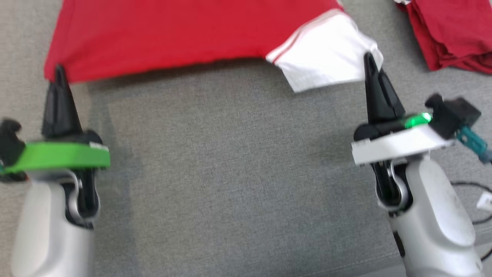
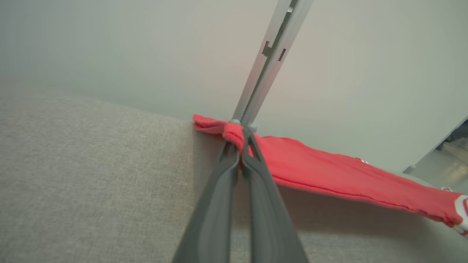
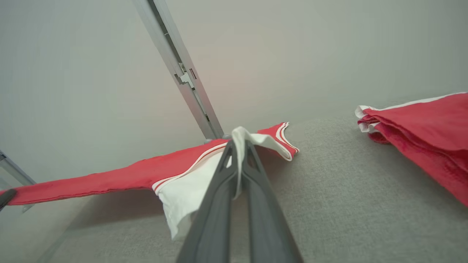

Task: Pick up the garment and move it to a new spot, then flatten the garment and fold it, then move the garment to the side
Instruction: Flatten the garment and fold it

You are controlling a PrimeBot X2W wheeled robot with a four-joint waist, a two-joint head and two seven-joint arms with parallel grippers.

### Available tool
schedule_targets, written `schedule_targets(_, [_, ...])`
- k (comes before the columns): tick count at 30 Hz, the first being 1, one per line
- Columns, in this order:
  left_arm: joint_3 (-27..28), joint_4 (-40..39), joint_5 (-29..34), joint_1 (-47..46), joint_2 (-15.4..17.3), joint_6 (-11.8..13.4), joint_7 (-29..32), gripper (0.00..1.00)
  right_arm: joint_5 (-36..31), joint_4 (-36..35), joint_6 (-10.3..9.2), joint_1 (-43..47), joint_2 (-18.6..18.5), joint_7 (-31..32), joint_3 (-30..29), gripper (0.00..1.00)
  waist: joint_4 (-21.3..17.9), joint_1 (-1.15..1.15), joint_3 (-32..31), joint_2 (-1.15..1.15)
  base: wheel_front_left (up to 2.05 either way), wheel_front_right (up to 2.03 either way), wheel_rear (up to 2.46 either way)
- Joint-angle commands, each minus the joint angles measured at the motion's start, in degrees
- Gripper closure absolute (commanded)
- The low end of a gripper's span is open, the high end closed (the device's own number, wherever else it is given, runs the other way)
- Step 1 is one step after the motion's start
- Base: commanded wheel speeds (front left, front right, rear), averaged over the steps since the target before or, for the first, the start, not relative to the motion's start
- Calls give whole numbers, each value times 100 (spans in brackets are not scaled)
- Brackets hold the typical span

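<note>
In the head view I am seeing the left gripper (image 1: 59,71) pinching the red corner of the garment (image 1: 184,34), and the right gripper (image 1: 369,58) biting into the white sleeve (image 1: 326,57); the near hem is stretching between them and casting a shadow on the grey cloth surface (image 1: 230,173), so I am judging that edge to be off the surface; whether the far part is resting I cannot tell. A separate heap of red fabric (image 1: 453,34) is lying at the upper right, well apart.

In the left wrist view the fingers are closing together on a bunched red fold, and the garment (image 2: 329,171) is running away to the right as a taut band above the surface, with a metal post (image 2: 270,58) rising behind.

In the right wrist view the fingers are clamping a tuft of white sleeve (image 3: 182,197), the striped trim showing beside it; the heap of red fabric (image 3: 420,131) is sitting to the right.

I am reading this as the first step under way: the grasp is made and the carry to a new spot is in hand; flattening, folding and moving aside are all left to do.
</note>
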Motion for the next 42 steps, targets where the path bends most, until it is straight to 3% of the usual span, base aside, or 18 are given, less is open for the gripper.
schedule_targets(1, [89,-187,-43,363,-74,-14,-17,100,84,-153,-7,352,-26,10,-75,100,87,0,-562,0,0,0,0])
schedule_targets(11, [284,-1159,-35,2238,-477,-14,-17,100,23,-1246,-7,2304,-24,447,-439,100,246,0,-1447,0,0,0,0])
schedule_targets(21, [222,-1689,42,3352,-669,82,-11,100,260,-2044,-7,3503,-24,776,-429,100,203,0,-1724,0,0,0,0])
schedule_targets(30, [-26,-1283,49,3030,-721,118,-4,100,-6,-1686,-7,3131,-23,876,-388,100,244,0,-1621,0,0,0,0])
schedule_targets(42, [-81,115,-539,1605,-748,57,79,100,-83,-218,-6,1466,-22,715,-219,100,390,0,-1257,0,0,0,0])
